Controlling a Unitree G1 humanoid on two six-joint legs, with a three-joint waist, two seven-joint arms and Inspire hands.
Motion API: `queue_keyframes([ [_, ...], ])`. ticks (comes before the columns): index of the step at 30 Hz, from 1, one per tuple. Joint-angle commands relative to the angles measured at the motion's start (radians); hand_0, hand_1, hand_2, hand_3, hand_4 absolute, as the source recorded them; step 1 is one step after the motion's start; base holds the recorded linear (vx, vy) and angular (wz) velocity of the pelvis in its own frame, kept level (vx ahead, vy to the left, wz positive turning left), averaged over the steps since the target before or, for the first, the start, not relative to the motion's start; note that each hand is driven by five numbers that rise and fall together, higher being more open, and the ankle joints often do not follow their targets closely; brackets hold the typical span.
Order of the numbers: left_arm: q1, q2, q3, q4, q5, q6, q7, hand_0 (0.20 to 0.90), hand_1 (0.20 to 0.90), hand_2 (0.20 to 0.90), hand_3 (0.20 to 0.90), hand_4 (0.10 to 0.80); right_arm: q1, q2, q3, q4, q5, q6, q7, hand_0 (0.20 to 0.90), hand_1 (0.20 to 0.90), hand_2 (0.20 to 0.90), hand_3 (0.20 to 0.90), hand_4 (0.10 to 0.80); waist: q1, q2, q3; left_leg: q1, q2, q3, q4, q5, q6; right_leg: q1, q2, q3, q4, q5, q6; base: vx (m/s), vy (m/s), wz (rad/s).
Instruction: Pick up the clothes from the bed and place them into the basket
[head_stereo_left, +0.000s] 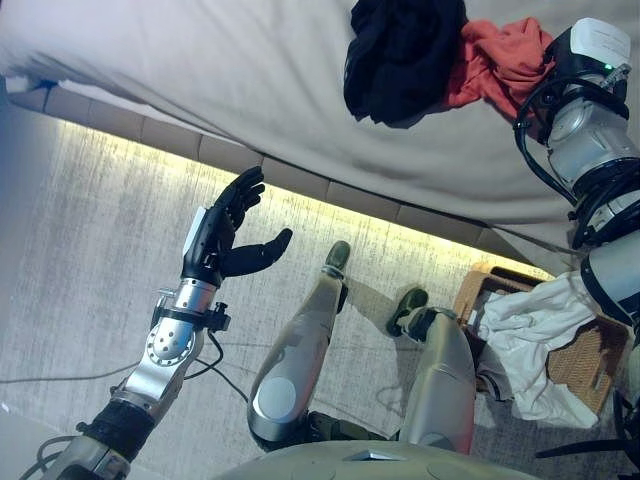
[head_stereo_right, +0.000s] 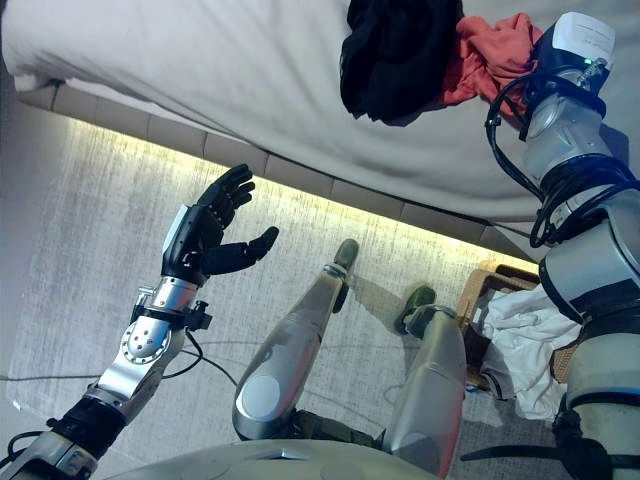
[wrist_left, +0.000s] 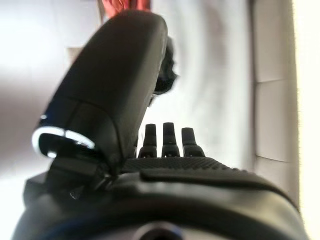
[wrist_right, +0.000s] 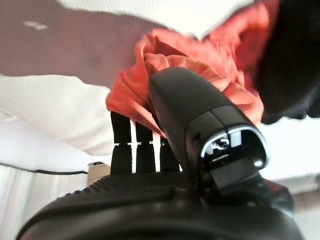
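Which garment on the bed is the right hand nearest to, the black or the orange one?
The orange garment: the right hand reaches toward it, while the black garment lies beyond.

Pale grey carpet (head_stereo_left: 90, 230), warm light strip (head_stereo_left: 300, 195) glowing along the padded bed base (head_stereo_left: 150, 135)

two garments lie touching on the bed (head_stereo_left: 250, 90), near its front edge toward the right: the dark garment (head_stereo_left: 400, 55) left, the orange garment (head_stereo_left: 500, 60) right. the right hand (wrist_right: 150, 150) is at the orange garment. the basket (head_stereo_left: 590, 355) stands on the floor (head_stereo_left: 80, 260) before the bed's right end, a white cloth (head_stereo_left: 530, 340) draped over its rim. the left hand (head_stereo_left: 225, 235) hangs over the floor, left of the basket.
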Motion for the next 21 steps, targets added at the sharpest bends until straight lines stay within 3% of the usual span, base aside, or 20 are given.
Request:
queue_keyframes([
  [1, -0.027, -0.006, 0.062, -0.04, -0.023, -0.048, -0.009, 0.9, 0.9, 0.9, 0.9, 0.8, -0.074, -0.158, -0.036, -0.092, 0.041, -0.06, -0.095, 0.3, 0.3, 0.3, 0.2, 0.1, -0.041, -0.033, -0.045, 0.148, -0.006, 0.051, 0.029, -0.159, 0.047, 0.175, 0.081, -0.057, -0.075, 0.022, -0.039, 0.063, 0.049, -0.25],
  [8, -0.058, -0.039, 0.048, 0.036, -0.021, -0.006, 0.016, 0.9, 0.9, 0.9, 0.9, 0.8, 0.037, -0.22, -0.136, -0.228, 0.084, -0.153, -0.085, 0.3, 0.3, 0.3, 0.2, 0.1, -0.134, -0.086, -0.139, 0.32, 0.039, 0.107, -0.123, -0.149, 0.045, 0.332, 0.111, 0.004, -0.287, 0.087, -0.012, 0.089, 0.04, -0.4],
  [21, -0.057, -0.101, 0.068, 0.132, -0.068, 0.048, -0.02, 0.9, 0.9, 0.9, 0.9, 0.8, 0.319, -0.346, -0.383, -0.454, 0.053, -0.24, -0.026, 0.3, 0.3, 0.3, 0.2, 0.1, -0.293, -0.12, -0.299, 0.544, 0.09, 0.207, -0.446, -0.054, 0.026, 0.48, 0.163, 0.151, -0.604, 0.234, 0.057, 0.058, -0.007, -0.37],
])
